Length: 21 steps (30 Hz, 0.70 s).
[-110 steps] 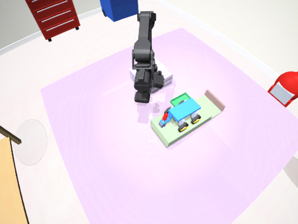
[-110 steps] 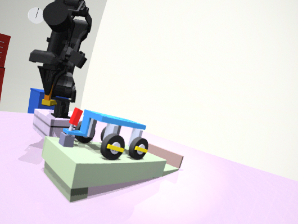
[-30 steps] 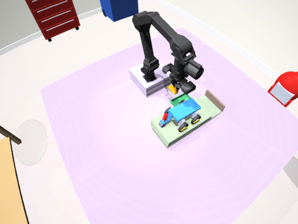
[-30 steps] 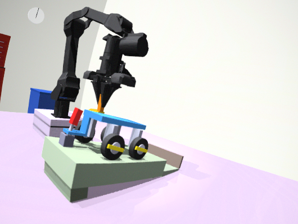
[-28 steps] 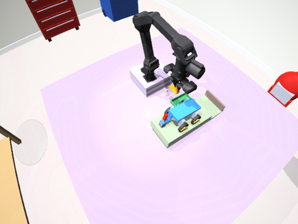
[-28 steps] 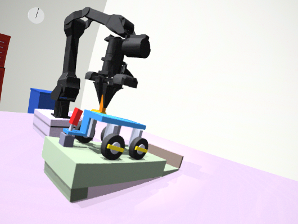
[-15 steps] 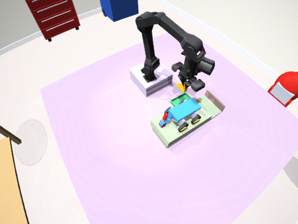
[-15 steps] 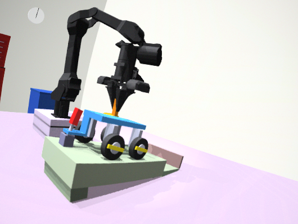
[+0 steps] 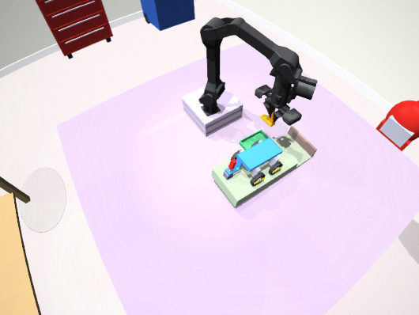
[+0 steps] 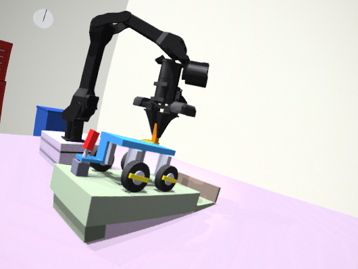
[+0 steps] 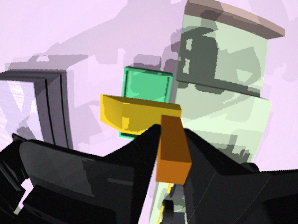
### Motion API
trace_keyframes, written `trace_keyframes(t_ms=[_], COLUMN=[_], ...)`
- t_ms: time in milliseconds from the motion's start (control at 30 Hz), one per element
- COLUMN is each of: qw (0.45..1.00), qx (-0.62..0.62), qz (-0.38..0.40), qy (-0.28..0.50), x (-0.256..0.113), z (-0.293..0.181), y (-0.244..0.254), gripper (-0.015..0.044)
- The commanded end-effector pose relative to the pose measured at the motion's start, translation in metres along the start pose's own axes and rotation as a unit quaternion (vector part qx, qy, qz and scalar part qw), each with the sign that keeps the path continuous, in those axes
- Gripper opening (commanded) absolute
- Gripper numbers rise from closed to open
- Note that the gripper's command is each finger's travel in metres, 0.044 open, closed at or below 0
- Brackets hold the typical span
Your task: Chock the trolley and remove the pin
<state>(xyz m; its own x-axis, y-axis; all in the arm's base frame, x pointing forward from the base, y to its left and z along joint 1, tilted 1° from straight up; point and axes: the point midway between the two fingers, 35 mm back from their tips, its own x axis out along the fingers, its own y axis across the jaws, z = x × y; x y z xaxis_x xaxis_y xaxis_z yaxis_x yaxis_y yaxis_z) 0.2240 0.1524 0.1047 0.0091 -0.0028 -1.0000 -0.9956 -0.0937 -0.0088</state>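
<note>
My gripper is shut on the orange handle of the yellow chock. It holds the chock in the air, on the tray side of the ramp near its lower part. The trolley with a blue deck stands on the pale green ramp. The red-headed stop pin stands in the grey block at the trolley's uphill end. The green tray lies beside the ramp, partly hidden by the chock in the wrist view.
A brown end board stands across the ramp's low end. The arm's pale base block is on the tray's side of the ramp. The trolley's deck is near the held chock.
</note>
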Motion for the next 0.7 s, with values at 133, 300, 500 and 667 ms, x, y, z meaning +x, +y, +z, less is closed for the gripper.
trace_keyframes(t_ms=[133, 300, 500, 667], qw=[0.997, 0.987, 0.965, 0.937], qx=[-0.073, -0.160, -0.263, -0.349], qz=[0.001, 0.004, 0.009, 0.012], qy=[0.003, 0.008, 0.015, 0.020], x=[-0.0005, -0.0005, -0.0005, -0.0004], z=[0.0097, 0.0102, 0.0109, 0.0114], y=[-0.0025, -0.0027, -0.0028, -0.0028], gripper=[0.0000, 0.0000, 0.0000, 0.0000])
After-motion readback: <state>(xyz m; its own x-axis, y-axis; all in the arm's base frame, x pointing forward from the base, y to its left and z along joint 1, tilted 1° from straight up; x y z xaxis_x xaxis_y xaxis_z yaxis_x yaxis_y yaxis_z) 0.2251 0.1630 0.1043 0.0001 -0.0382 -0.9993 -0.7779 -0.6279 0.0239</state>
